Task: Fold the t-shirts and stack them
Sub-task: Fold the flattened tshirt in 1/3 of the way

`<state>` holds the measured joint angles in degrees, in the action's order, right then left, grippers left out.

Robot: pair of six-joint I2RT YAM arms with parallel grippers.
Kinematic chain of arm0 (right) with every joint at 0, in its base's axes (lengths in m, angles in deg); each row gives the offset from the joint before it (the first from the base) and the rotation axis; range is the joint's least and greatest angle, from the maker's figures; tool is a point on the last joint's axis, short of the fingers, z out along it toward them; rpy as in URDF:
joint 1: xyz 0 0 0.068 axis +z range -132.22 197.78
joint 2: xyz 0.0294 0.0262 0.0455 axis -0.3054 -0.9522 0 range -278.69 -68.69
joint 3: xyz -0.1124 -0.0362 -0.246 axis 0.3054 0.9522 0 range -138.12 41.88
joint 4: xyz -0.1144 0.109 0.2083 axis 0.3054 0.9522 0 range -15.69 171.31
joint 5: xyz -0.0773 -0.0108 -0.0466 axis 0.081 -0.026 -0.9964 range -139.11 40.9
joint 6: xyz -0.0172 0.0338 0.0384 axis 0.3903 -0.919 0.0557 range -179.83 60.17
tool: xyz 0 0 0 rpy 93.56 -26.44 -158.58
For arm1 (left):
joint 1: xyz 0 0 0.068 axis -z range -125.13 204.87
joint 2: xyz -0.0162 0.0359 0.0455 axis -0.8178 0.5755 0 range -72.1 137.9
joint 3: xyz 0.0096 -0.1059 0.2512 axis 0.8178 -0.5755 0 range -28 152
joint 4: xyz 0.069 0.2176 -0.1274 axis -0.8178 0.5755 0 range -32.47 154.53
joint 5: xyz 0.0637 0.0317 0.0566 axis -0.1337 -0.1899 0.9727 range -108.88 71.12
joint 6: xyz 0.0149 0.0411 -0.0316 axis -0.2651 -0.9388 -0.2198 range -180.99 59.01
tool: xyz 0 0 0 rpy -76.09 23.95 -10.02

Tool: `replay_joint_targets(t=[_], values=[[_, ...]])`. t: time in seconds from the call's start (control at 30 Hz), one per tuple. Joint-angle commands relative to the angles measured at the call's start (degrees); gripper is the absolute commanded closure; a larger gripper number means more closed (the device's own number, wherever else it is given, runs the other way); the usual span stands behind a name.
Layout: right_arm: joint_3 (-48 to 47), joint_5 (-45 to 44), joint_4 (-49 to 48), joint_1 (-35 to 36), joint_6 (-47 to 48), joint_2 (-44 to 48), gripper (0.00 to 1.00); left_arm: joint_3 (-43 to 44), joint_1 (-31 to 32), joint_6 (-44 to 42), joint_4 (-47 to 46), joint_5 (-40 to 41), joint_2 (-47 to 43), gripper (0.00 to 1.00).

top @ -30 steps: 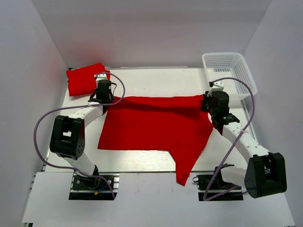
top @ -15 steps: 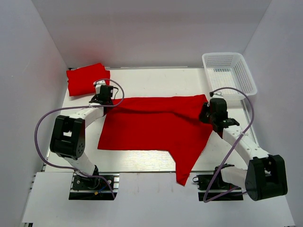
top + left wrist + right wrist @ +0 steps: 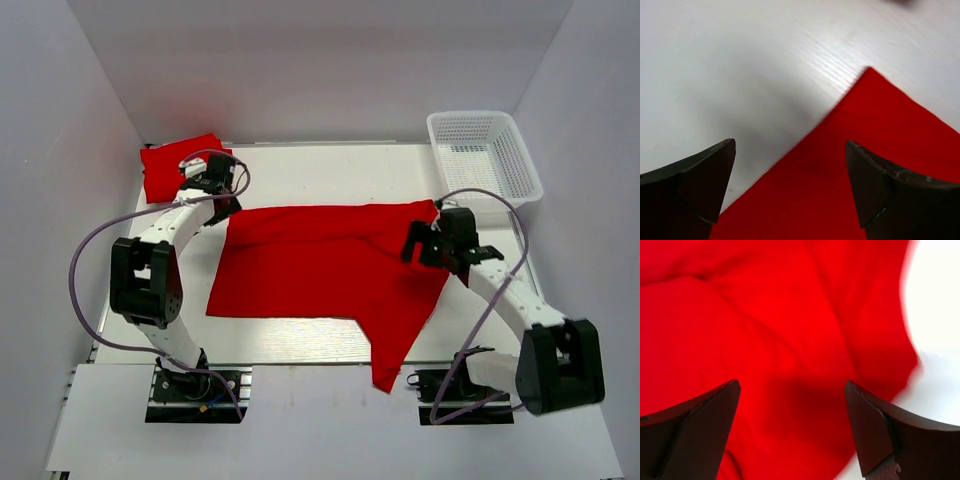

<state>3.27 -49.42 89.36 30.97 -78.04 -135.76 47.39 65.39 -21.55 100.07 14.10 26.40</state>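
Observation:
A bright red t-shirt (image 3: 320, 270) lies spread flat across the middle of the white table (image 3: 330, 165), one part hanging over the near edge. A second t-shirt (image 3: 175, 168) sits folded at the back left corner. My left gripper (image 3: 222, 203) hovers open over the spread shirt's far left corner; in the left wrist view that cloth corner (image 3: 890, 115) lies beyond the wide jaws of the left gripper (image 3: 790, 144), untouched. My right gripper (image 3: 418, 246) stands open above the shirt's far right part, with wrinkled cloth (image 3: 765, 315) below the empty right gripper (image 3: 791, 384).
A white plastic mesh basket (image 3: 520, 172) stands at the back right corner, close behind the right arm. White walls enclose the table on three sides. Purple cables loop above both arms.
Both grippers have opened and let go of the shirt's far edge, which now lies on the table. The left gripper drew back toward the folded shirt; the right one shifted left over the cloth.

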Motion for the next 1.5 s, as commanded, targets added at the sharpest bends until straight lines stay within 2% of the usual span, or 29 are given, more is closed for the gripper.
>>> replay_joint_targets(t=[0.0,0.03,0.13,0.2,0.33,0.43,0.47,0.57,0.9,0.97,1.03,1.13,1.2,1.23,1.33,1.4,1.47], values=[[-5.85,9.80,-10.65,0.26,4.68,-6.20,0.10,1.25,1.08,-9.10,-13.56,-11.75,1.43,0.00],[-8.12,10.16,-12.31,0.34,5.20,-9.45,0.10,0.55,1.08,-13.03,-16.76,-19.01,1.43,0.00],[-13.76,9.11,-14.08,0.26,6.52,-16.66,0.10,0.54,1.60,-15.70,-23.01,-26.09,4.33,0.00],[-18.13,8.32,-14.17,0.17,6.70,-20.63,0.10,1.15,1.60,-15.71,-23.03,-27.43,7.21,0.00],[-23.34,8.58,-13.03,0.17,7.23,-29.93,0.10,1.68,1.60,-15.71,-20.68,-26.91,10.48,0.00],[-29.40,7.44,-9.61,0.34,6.71,-33.99,0.10,-1.20,1.60,-15.71,-19.26,-26.38,11.28,0.00],[-30.20,7.00,-9.51,0.26,6.53,-35.31,0.12,-2.09,1.60,-15.01,-19.25,-26.38,11.28,0.00],[-32.66,6.30,-8.19,0.43,5.57,-39.26,0.12,-5.51,1.08,-14.48,-18.64,-26.38,11.28,0.00],[-33.72,3.04,-5.56,0.43,4.25,-43.50,0.14,-9.65,0.55,-13.43,-17.23,-25.15,10.75,0.00],[-33.03,3.74,-5.47,0.43,4.24,-43.50,0.20,-9.65,0.55,-13.43,-17.23,-25.15,10.75,0.00],[-32.58,5.41,-5.64,0.43,3.98,-42.97,0.38,-9.65,0.55,-12.90,-17.23,-25.15,10.75,0.00],[-31.36,6.56,-5.91,0.43,3.89,-41.48,0.54,-9.04,0.55,-12.90,-17.23,-25.15,10.75,0.00],[-30.65,6.65,-5.82,0.35,4.07,-40.61,0.56,-9.04,0.55,-12.90,-17.23,-25.15,10.75,0.00],[-30.04,6.47,-5.91,0.43,3.98,-39.81,0.64,-9.04,0.55,-12.90,-17.75,-25.15,10.75,0.00],[-28.63,5.94,-5.47,0.43,4.07,-37.88,0.66,-9.04,0.55,-12.90,-17.76,-24.62,10.75,0.00],[-27.93,6.03,-5.03,0.52,4.24,-37.52,0.59,-9.04,0.55,-12.90,-17.76,-24.62,10.14,0.00],[-27.49,5.24,-4.94,0.35,4.24,-36.73,0.58,-9.04,0.55,-12.90,-17.76,-24.62,10.13,0.00]])
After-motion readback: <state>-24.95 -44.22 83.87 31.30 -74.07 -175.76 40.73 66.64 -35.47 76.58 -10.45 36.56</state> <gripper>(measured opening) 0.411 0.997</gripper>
